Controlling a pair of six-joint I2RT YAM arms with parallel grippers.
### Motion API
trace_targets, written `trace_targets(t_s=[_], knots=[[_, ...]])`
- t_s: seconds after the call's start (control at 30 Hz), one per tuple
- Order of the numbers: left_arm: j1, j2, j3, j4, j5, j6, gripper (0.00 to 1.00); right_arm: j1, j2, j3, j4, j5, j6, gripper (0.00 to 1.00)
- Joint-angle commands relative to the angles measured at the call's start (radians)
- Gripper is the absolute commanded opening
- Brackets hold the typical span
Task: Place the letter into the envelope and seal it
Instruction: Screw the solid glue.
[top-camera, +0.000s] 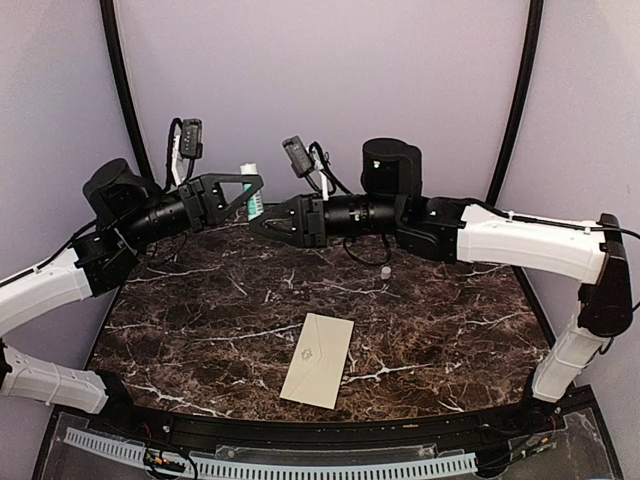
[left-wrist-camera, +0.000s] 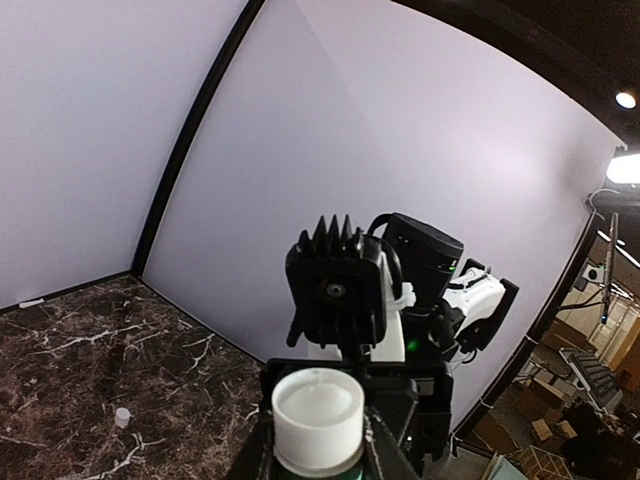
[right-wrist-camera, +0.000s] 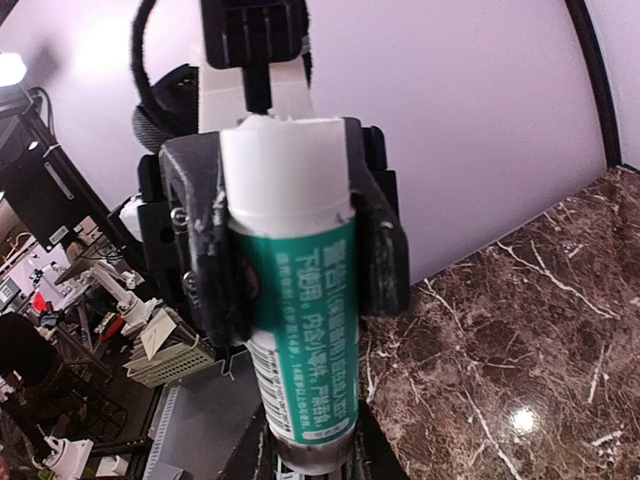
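Observation:
The envelope (top-camera: 316, 360), plain and pale cream with a faint emblem, lies flat on the near middle of the marble table (top-camera: 200, 310), apart from both arms. The letter shows in no view. Both grippers meet over the back of the table at an upright green-and-white glue stick (top-camera: 252, 196). My left gripper (top-camera: 247, 188) is shut on its upper part, where the white end (left-wrist-camera: 318, 412) sticks out above the jaws. My right gripper (top-camera: 259, 224) is shut on its lower end (right-wrist-camera: 322, 455). In the right wrist view the left gripper's black fingers (right-wrist-camera: 203, 250) clamp the green tube (right-wrist-camera: 300, 320).
A small white cap-like piece (top-camera: 385, 271) stands on the marble right of centre, also seen in the left wrist view as the small white piece (left-wrist-camera: 122, 417). Pale walls with black posts (top-camera: 122, 80) close the back and sides. A clear guard rail (top-camera: 300, 462) runs along the near edge.

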Motion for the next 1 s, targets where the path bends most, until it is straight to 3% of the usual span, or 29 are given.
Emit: trace_targets(t_s=[0.0,0.2,0.43,0.6,0.67,0.77,0.83,0.97], knots=[[-0.072,0.012,0.056,-0.247,-0.152,0.175,0.00,0.006,0.030,0.115,-0.145,0.205,-0.023,0.11],[-0.103,0.020,0.068,-0.322,-0.321,0.175,0.00,0.023,0.079,0.223,-0.339,0.409,-0.044,0.11],[-0.120,0.056,0.074,-0.335,-0.359,0.131,0.00,0.056,0.140,0.336,-0.487,0.559,-0.078,0.10],[-0.122,0.065,0.067,-0.304,-0.368,0.110,0.00,0.062,0.144,0.337,-0.484,0.571,-0.066,0.11],[-0.122,0.065,0.065,-0.304,-0.385,0.101,0.00,0.062,0.128,0.324,-0.474,0.560,-0.062,0.17],[-0.121,0.059,0.064,-0.319,-0.426,0.076,0.00,0.050,0.072,0.266,-0.428,0.504,-0.067,0.39],[-0.121,0.049,0.064,-0.328,-0.449,0.071,0.00,0.036,0.015,0.198,-0.388,0.467,-0.061,0.48],[-0.116,0.022,0.067,-0.340,-0.481,0.083,0.00,-0.021,-0.118,0.028,-0.334,0.378,-0.034,0.57]])
